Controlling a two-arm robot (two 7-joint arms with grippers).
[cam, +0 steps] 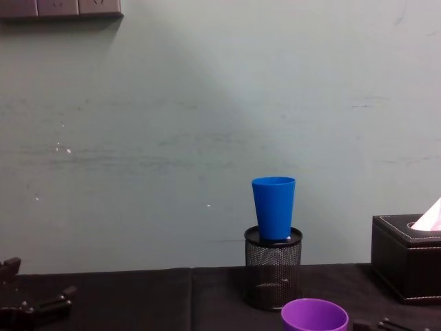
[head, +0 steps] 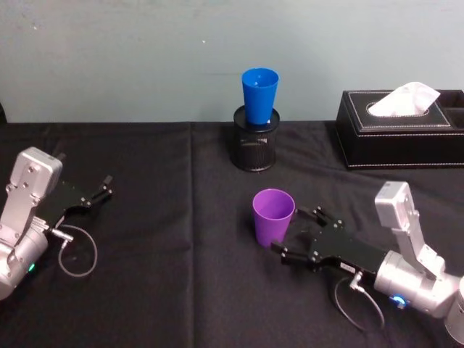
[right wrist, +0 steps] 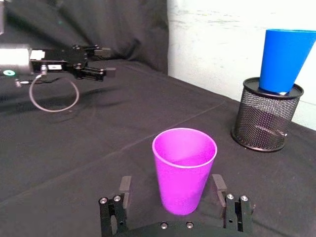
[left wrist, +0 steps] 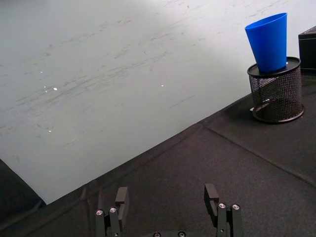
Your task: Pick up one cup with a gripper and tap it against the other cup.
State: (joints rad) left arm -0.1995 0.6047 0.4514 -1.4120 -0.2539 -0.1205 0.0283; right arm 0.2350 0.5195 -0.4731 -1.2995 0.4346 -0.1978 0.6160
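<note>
The purple cup (head: 273, 216) stands upright on the black cloth just right of centre, and its rim shows low in the chest view (cam: 314, 317). My right gripper (head: 299, 233) lies low on the table with its jaws open. In the right wrist view the purple cup (right wrist: 183, 168) sits between the two fingers (right wrist: 218, 187) with a small gap on each side. The blue cup (head: 259, 94) stands upright on top of an upturned black mesh pen holder (head: 254, 145) at the back centre. My left gripper (head: 98, 194) rests open at the far left, holding nothing.
A black tissue box (head: 402, 134) with a white tissue sits at the back right, close to the pen holder. A pale wall rises right behind the table's far edge. Loose cables loop beside both arms on the black cloth (head: 167, 275).
</note>
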